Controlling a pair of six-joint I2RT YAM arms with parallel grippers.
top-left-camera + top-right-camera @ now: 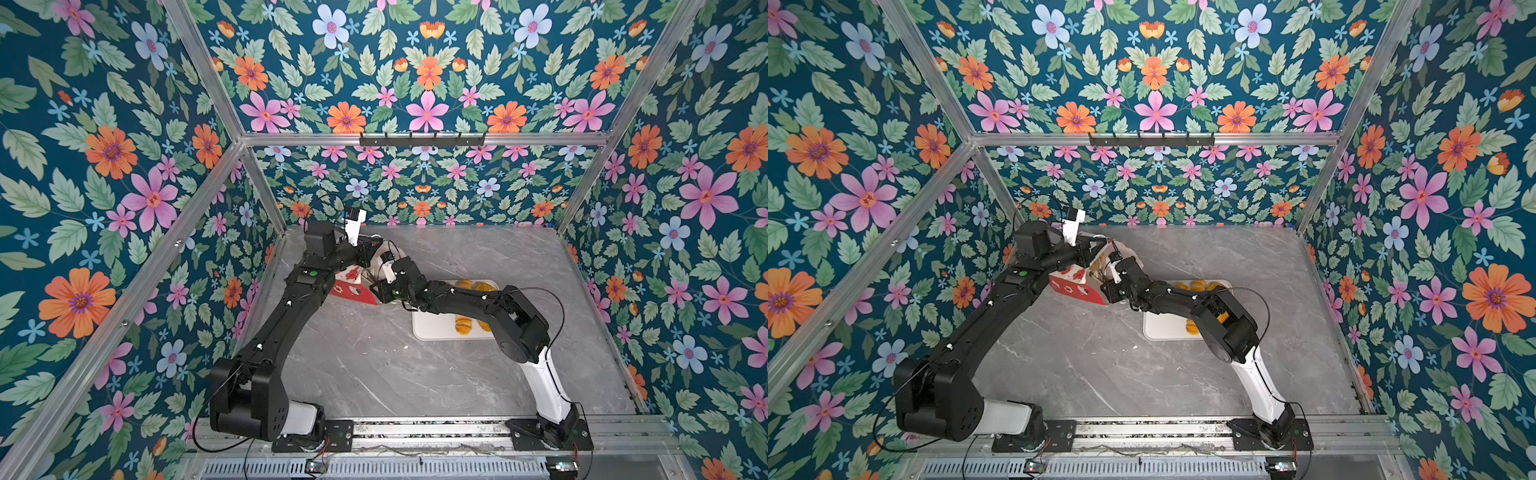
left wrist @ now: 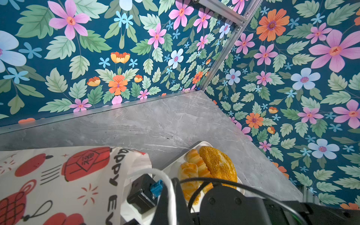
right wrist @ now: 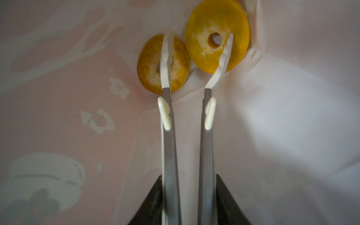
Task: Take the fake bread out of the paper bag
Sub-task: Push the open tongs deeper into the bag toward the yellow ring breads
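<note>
Standing at the front of the grey table (image 1: 374,374), I see two black arms reach away from me. A bit further in, on the right, lies a flat white tray (image 1: 432,328), and the right arm (image 1: 478,299) passes over it. Three pieces of the fake bread (image 1: 462,325) lie on the tray: a flaky pastry (image 2: 188,175), a long ridged loaf (image 2: 196,160) and an oval seeded loaf (image 2: 218,165), all touching each other. Further back, to the left of the tray, is the paper bag (image 1: 353,293), red and white with pictures. It is tipped over, with its open end toward the right arm. The left gripper (image 1: 373,241) is clenched at the far edge of the bag's mouth and pinches the paper. The right gripper (image 3: 200,35) is deep inside the bag, so from above I cannot see it. The camera on its wrist shows two long thin fingers (image 3: 166,52) with white tips, held apart, with nothing gripped between them. At the bottom of the bag two more pieces lie side by side. One white tip is in front of the hole of the brownish ring (image 3: 148,64). The other tip is in front of the yellow ring (image 3: 237,23), just beside its hole. Behind it all stands the flower wall (image 1: 428,108).
</note>
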